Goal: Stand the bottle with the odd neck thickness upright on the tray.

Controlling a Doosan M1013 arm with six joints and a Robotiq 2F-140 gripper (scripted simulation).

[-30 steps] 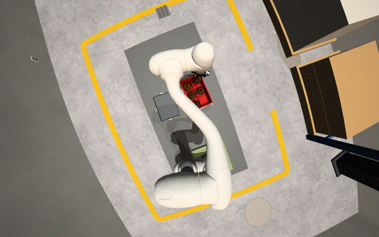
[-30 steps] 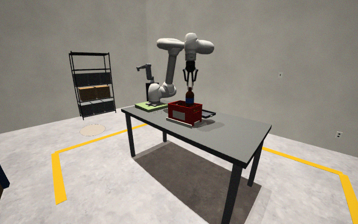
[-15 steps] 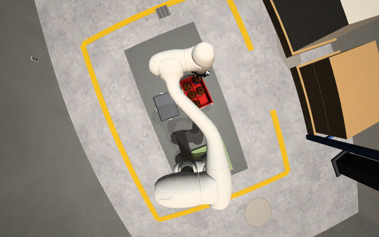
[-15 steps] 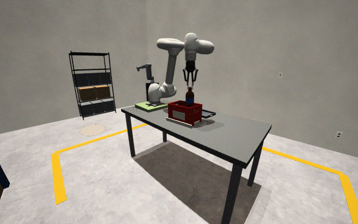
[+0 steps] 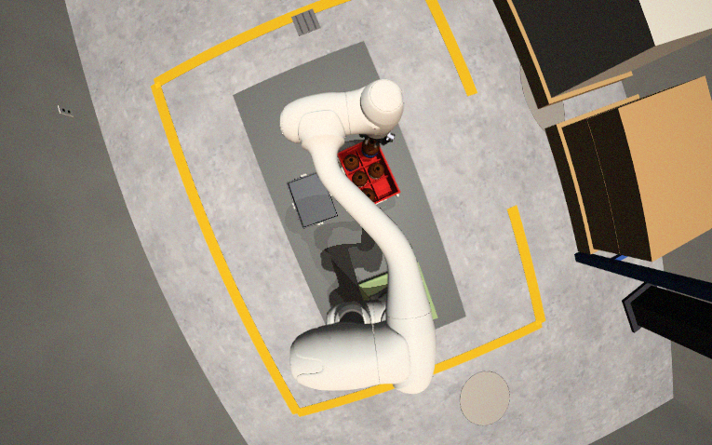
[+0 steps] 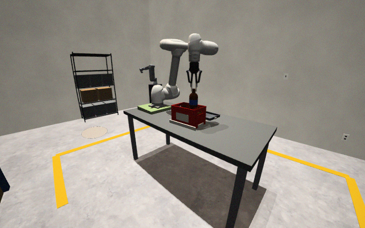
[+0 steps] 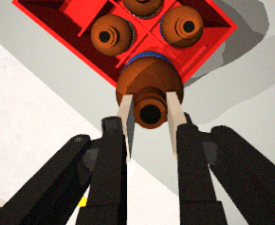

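My gripper point(image 6: 193, 88) point(image 7: 150, 107) is shut on the neck of a brown bottle point(image 5: 370, 148) point(image 6: 193, 98) point(image 7: 149, 77) with a blue label. The bottle is upright, raised so that its label shows above the rim of the red crate point(image 5: 385, 187) point(image 6: 192, 119) point(image 7: 82, 13), over an end compartment; its base is hidden. Several other brown bottles stand lower in the crate, among them one point(image 5: 351, 161) point(image 7: 182, 26), another point(image 5: 376, 169) point(image 7: 112, 34) and a third point(image 5: 359, 178) point(image 7: 143, 5). The dark tray point(image 5: 313, 199) point(image 6: 213, 115) lies beside the crate with nothing on it.
The crate and tray rest on a grey table point(image 5: 270, 121) point(image 6: 234, 136). The arm's base stands on a green plate point(image 5: 427, 292) point(image 6: 150, 108) at one end of the table. The forearm point(image 5: 358, 204) passes over part of the crate. A pale strip point(image 6: 182, 124) lies along the crate's foot.
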